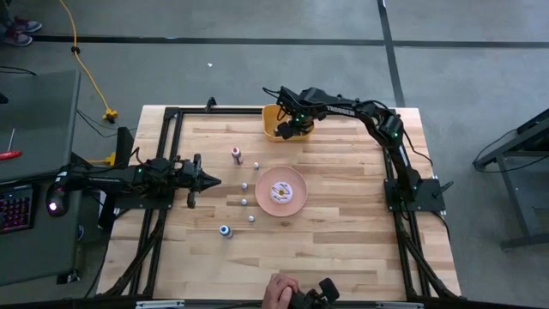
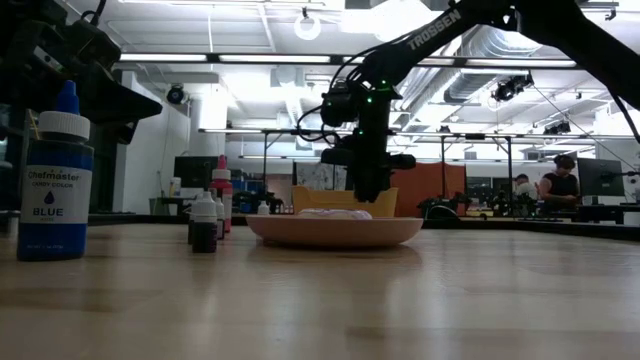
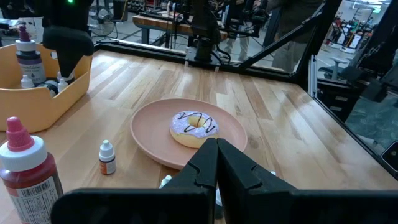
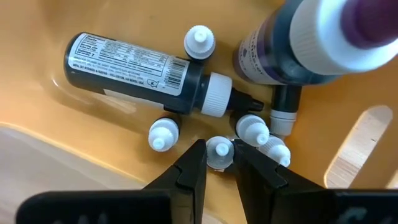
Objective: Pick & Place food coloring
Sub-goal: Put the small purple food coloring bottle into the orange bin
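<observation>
Bottles (image 4: 168, 62) already fill the orange bin (image 1: 273, 120) at the desk's (image 1: 343, 249) far edge, where the right claw (image 4: 219, 163) pinches a small bottle (image 4: 219, 149); several (image 1: 244, 185) remain mid-desk. Left claw (image 3: 217, 163) pressed together.

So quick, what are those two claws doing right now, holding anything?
Left claw: shut, empty, hovering over the table's left side.
Right claw: inside the orange bin, closed around a small white-capped bottle.
</observation>
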